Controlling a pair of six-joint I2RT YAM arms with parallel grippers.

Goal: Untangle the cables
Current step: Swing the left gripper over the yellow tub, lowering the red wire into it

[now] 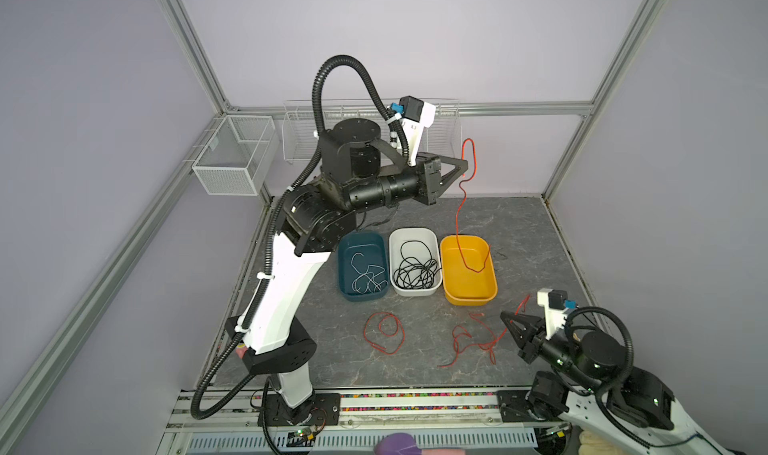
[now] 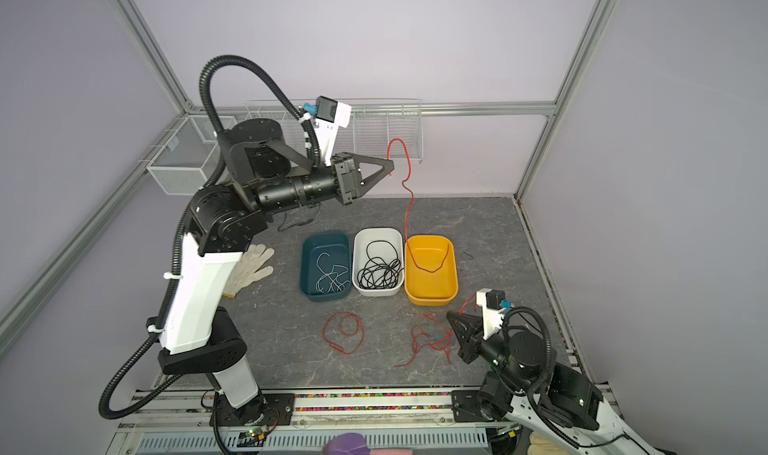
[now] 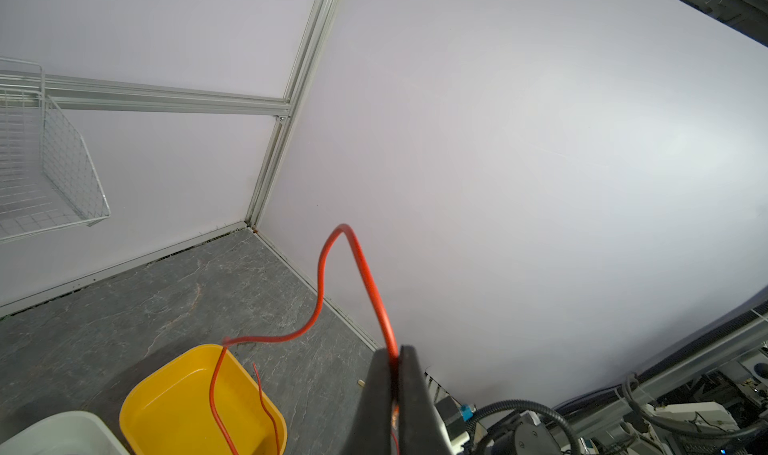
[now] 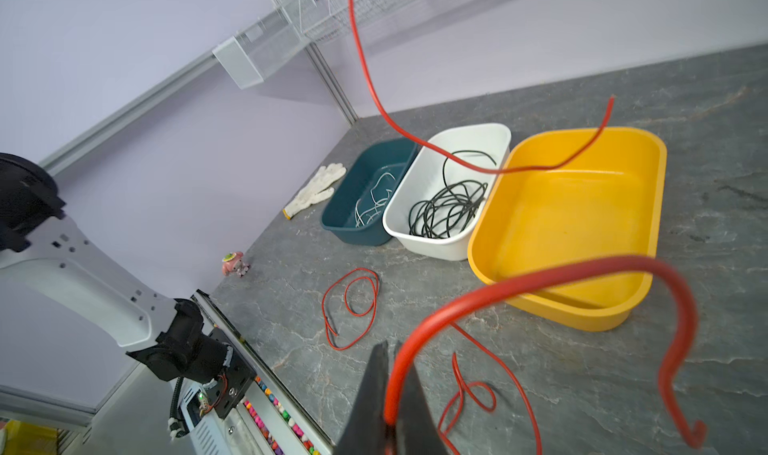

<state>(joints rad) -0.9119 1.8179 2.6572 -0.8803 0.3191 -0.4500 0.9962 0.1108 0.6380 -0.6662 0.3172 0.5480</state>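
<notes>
Edges: table (image 1: 519,232) closed by walls at back and right, rail along the front. 2 wire baskets (image 1: 232,158) hang on the left and back walls.

Open room: bare table behind the 3 bins and right of the yellow bin (image 1: 469,299). A glove (image 2: 249,266) lies left of the teal bin (image 1: 361,297). The strip between bins and front rail carries loose red cable.

Left gripper (image 1: 465,170) (image 3: 395,361): high over the table's back part, jaws pinched tight on the high red cable (image 1: 457,220) (image 3: 320,291). The cable arches above the tips, then drops in a wavy line to hang in the air above the bins, where its low end bends in a U.

Right gripper (image 1: 505,316) (image 4: 392,349): low, near the front right corner, jaws clamped on the low red cable (image 1: 494,340) (image 4: 540,278). A free end curls up past it; the rest trails into a loose snarl on the table, in front of the yellow bin.

Red loop (image 4: 347,303): 2 slack coils flat on the table in front of the teal and white bins, apart from the snarl.

Black cables (image 1: 415,272): a dense coil in the white bin (image 1: 415,293).

White cables (image 1: 365,278): thin curls in the teal bin.
</notes>
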